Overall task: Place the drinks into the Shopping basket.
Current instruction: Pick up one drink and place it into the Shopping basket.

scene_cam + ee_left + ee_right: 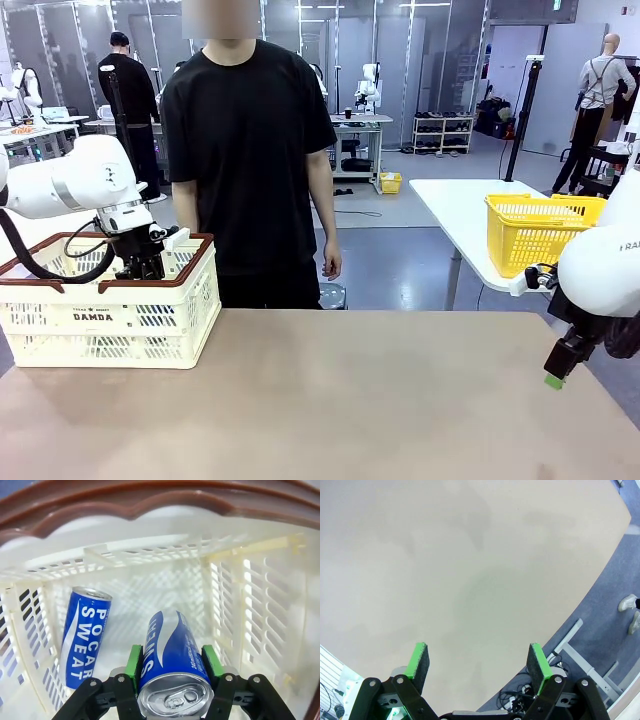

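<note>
My left gripper point(172, 662) is shut on a blue drink can point(172, 667) with white lettering and a silver top, held down inside the cream Shopping basket point(240, 595). A second blue can point(85, 637) lies on the basket floor to the left of it. In the front view the left gripper point(140, 262) reaches down into the basket point(110, 320) at the table's far left. My right gripper point(477, 660) stands open over bare table, with nothing between its green pads point(417, 660). It hangs at the table's right edge point(557, 372).
A person in a black shirt point(245, 150) stands behind the table's far edge, hands at their sides. A yellow mesh basket point(535, 230) sits on a white table at the back right. The brown tabletop point(350, 400) stretches wide between the two arms.
</note>
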You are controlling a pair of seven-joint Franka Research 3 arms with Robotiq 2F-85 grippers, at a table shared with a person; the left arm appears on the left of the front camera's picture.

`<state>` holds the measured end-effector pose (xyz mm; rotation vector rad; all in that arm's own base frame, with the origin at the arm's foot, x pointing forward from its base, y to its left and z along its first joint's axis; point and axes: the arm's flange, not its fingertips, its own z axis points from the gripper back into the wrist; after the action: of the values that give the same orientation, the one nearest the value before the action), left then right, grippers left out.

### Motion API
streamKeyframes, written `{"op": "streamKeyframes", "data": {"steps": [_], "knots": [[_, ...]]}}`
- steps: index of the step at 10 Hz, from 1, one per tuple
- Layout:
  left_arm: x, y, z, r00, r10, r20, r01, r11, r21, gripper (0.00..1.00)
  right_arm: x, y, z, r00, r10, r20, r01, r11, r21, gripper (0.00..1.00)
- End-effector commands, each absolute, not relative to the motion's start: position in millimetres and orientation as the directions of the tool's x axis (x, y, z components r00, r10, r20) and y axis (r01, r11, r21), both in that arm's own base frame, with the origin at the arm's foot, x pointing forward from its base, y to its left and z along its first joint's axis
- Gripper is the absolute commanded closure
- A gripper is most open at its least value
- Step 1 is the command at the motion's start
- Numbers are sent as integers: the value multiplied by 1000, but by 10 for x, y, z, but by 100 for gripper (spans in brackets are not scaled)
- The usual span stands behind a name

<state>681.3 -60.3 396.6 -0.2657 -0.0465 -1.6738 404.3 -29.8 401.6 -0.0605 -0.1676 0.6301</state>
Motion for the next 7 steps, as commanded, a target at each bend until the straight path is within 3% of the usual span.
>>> {"op": "streamKeyframes", "data": {"steps": [1,7], "knots": [[6866,-614,4006,-83,-983,166,989,-102,-110,42,4044,-307,4022,797,588,137,-578,809,-109,2],[6925,-553,3836,-75,-985,157,985,-97,-140,42,4044,-307,4022,797,588,137,-578,809,-109,2]]}}
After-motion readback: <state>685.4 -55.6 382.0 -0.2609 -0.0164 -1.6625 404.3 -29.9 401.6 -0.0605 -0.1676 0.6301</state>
